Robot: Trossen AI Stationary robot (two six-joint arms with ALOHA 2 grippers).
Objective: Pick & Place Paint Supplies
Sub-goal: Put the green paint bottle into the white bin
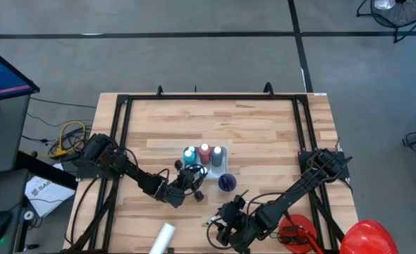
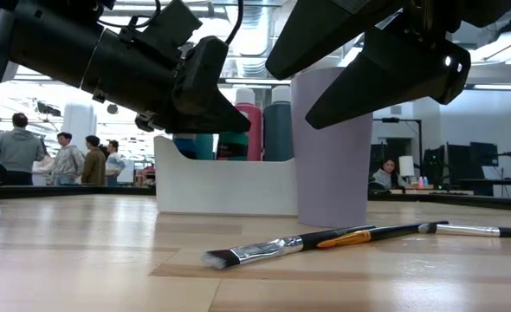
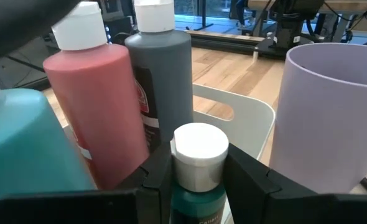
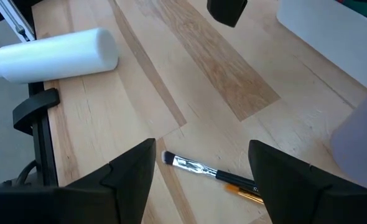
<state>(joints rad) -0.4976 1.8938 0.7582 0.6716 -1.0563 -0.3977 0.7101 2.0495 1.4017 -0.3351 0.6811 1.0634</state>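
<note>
Four bottles stand in the white caddy (image 1: pixel 221 154) from above. At table height, a brush (image 2: pixel 273 249) lies before it. Left gripper (image 3: pixel 199 171) pinches a fifth, green bottle (image 3: pixel 197 186) in the caddy: lower it straight. Right gripper (image 4: pixel 202 163), spread, hovers over the brush.

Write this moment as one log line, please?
left gripper: shut on green bottle, at white caddy | right gripper: open above brush

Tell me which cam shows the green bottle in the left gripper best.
Left wrist view: the green bottle fills the foreground, its white cap between the left gripper fingers, beside the red bottle. The high view shows only a small spot at the white bin. The low view hides it behind the arm; the right wrist view misses it.
</note>
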